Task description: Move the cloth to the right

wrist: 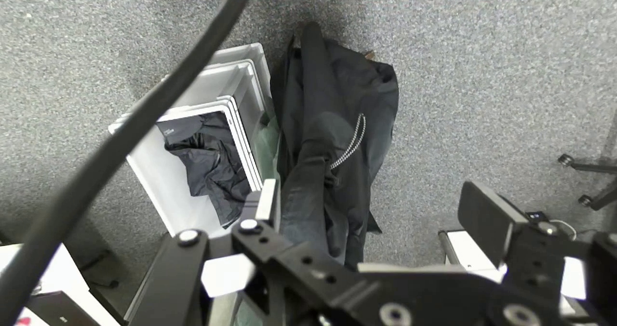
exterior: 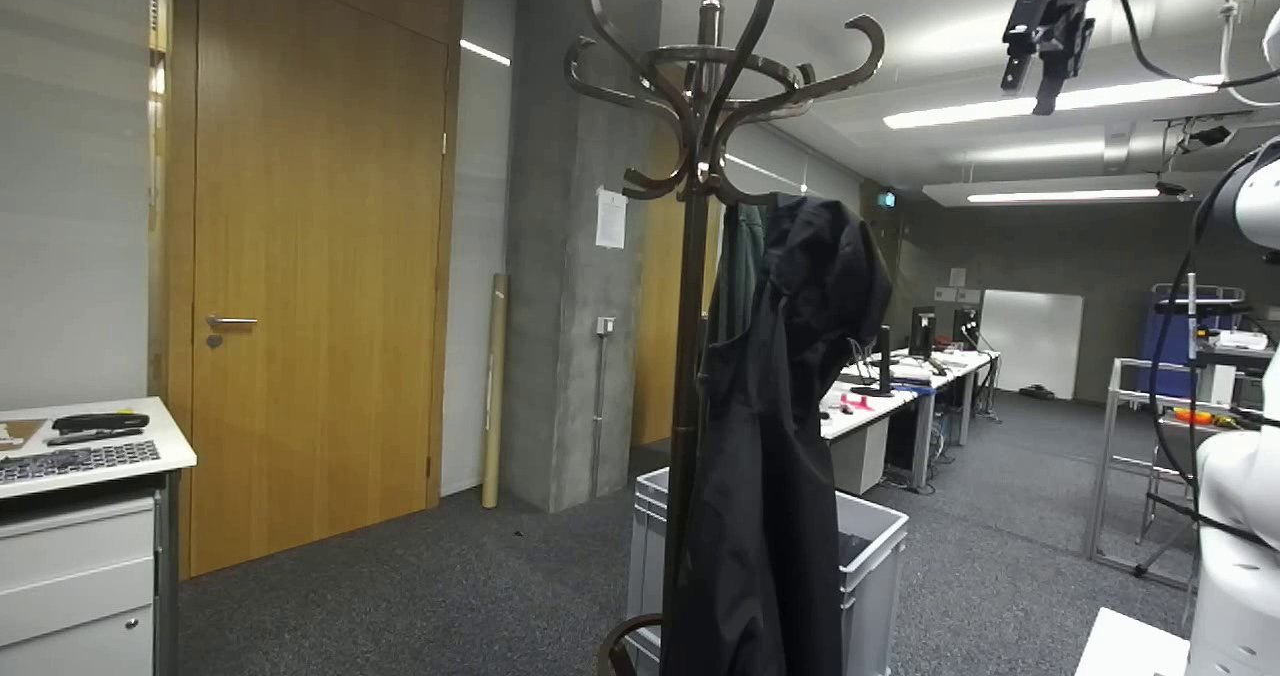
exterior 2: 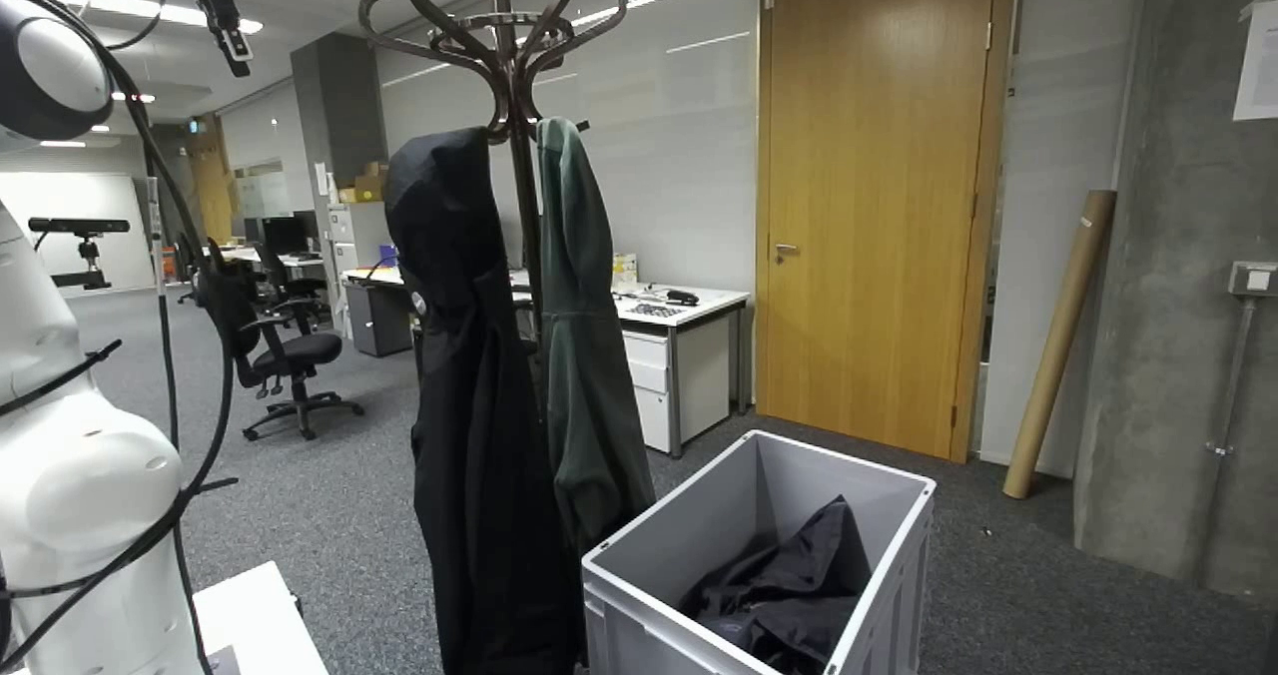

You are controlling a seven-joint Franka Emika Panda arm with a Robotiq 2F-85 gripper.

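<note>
The cloth, a long black coat, hangs from a hook of the dark coat stand (exterior: pixel 690 286). The coat shows in both exterior views (exterior: pixel 765 476) (exterior 2: pixel 479 425) and from above in the wrist view (wrist: pixel 332 104), with a pale beaded chain on it. My gripper (exterior: pixel 1030 91) is high up, apart from the coat and on its robot-arm side. It also shows at the upper left of an exterior view (exterior 2: pixel 238 64). In the wrist view the gripper (wrist: pixel 376 210) has its fingers wide apart with nothing held between them. The coat's upper part is partly hidden there behind the gripper.
A greenish-grey garment (exterior 2: pixel 589 336) hangs beside the coat. A grey crate (exterior 2: pixel 759 445) with dark fabric inside stands close by the stand. Curved hooks (exterior: pixel 860 51) stick out at the top. A desk (exterior: pixel 170 436) and door (exterior: pixel 320 286) stand farther off.
</note>
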